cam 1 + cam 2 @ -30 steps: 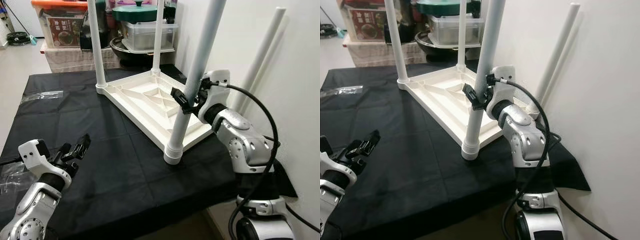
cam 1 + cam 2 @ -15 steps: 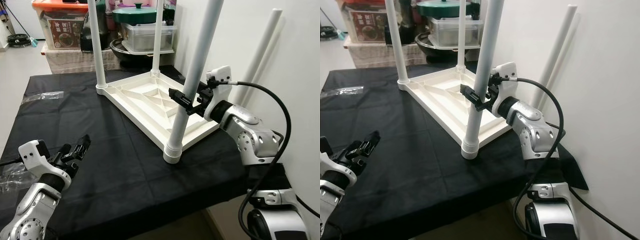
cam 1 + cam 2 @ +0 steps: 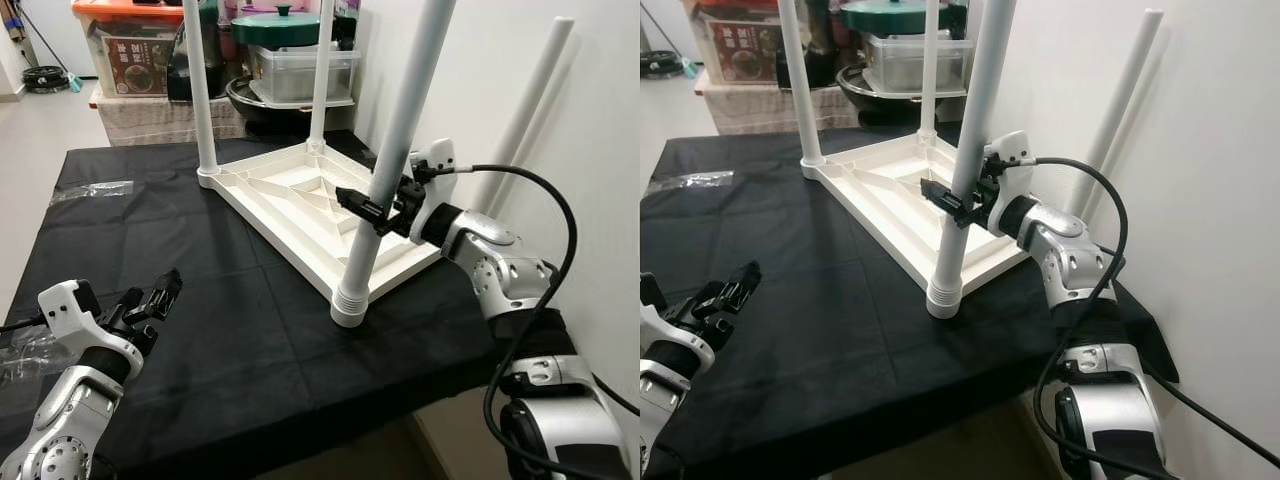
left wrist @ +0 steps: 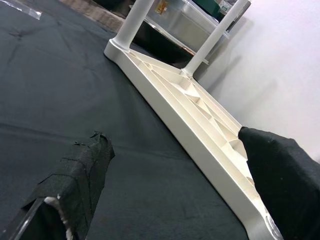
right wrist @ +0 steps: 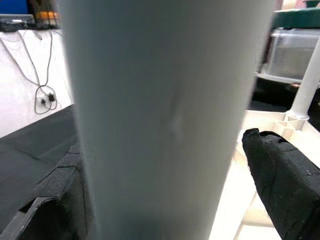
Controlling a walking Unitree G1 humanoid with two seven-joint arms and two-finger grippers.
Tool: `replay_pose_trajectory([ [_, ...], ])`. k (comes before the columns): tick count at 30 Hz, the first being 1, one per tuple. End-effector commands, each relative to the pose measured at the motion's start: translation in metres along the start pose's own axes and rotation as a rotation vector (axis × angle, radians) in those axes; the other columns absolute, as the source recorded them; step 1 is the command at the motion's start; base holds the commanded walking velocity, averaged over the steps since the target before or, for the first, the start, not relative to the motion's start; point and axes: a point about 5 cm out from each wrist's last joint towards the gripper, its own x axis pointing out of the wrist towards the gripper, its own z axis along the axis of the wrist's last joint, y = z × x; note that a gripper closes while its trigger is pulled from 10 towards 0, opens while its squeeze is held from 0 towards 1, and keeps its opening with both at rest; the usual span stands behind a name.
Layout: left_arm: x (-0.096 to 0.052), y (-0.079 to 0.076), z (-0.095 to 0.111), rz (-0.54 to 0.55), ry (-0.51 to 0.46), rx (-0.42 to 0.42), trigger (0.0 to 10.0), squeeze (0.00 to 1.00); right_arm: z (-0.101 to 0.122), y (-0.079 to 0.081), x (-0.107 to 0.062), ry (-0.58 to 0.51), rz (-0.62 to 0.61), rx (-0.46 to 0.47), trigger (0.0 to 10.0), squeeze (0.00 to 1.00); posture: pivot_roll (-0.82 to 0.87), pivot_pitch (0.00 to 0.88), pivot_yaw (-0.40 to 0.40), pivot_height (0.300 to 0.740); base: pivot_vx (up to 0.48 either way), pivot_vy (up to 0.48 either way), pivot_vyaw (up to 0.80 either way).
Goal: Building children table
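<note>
Right gripper [image 3: 372, 212] straddles the near table leg [image 3: 385, 180], its top cut off. Left gripper [image 3: 155, 295] hovers spread wide. Clear bin [image 3: 300, 72]: contents indistinct.

An upturned white children's table [image 3: 310, 205] lies on the black-draped tabletop [image 3: 200, 330], four legs standing up. The right claw [image 3: 377, 210] straddles the nearest leg [image 3: 385, 180], fingers either side. At seven o'clock the left claw [image 3: 150, 298] hovers parted. The fourth leg [image 3: 525, 115] stands by the wall at two o'clock.
</note>
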Motion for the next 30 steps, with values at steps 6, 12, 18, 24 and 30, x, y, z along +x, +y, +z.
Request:
replay_pose_trajectory([
  [6, -0.001, 0.001, 0.000, 0.006, 0.009, 0.018, 10.0, 0.00, 0.000, -0.009, -0.004, -0.003, 0.103, 0.020, 10.0, 0.00, -0.01, 0.000, -0.085, 0.740, 0.000, 0.000, 0.00],
  [12, -0.002, 0.000, 0.000, 0.004, 0.009, 0.019, 10.0, 0.00, -0.003, -0.011, -0.003, 0.002, 0.160, 0.029, 10.0, 0.00, 0.00, 0.000, -0.087, 0.740, 0.000, 0.000, 0.00],
  [18, -0.003, 0.001, 0.001, 0.004, 0.008, 0.020, 10.0, 0.00, -0.008, -0.010, 0.000, 0.017, 0.212, 0.024, 10.0, 0.00, 0.01, 0.000, -0.092, 0.740, 0.000, 0.000, 0.00],
  [24, -0.003, 0.000, 0.000, 0.004, 0.007, 0.020, 10.0, 0.00, -0.009, -0.008, 0.005, 0.010, 0.251, 0.020, 10.0, 0.00, 0.01, 0.000, -0.095, 0.740, 0.000, 0.000, 0.00],
  [30, -0.004, 0.000, 0.000, 0.004, 0.007, 0.019, 10.0, 0.00, -0.010, -0.007, 0.006, 0.008, 0.271, -0.002, 10.0, 0.00, 0.01, 0.000, -0.100, 0.740, 0.000, 0.000, 0.00],
])
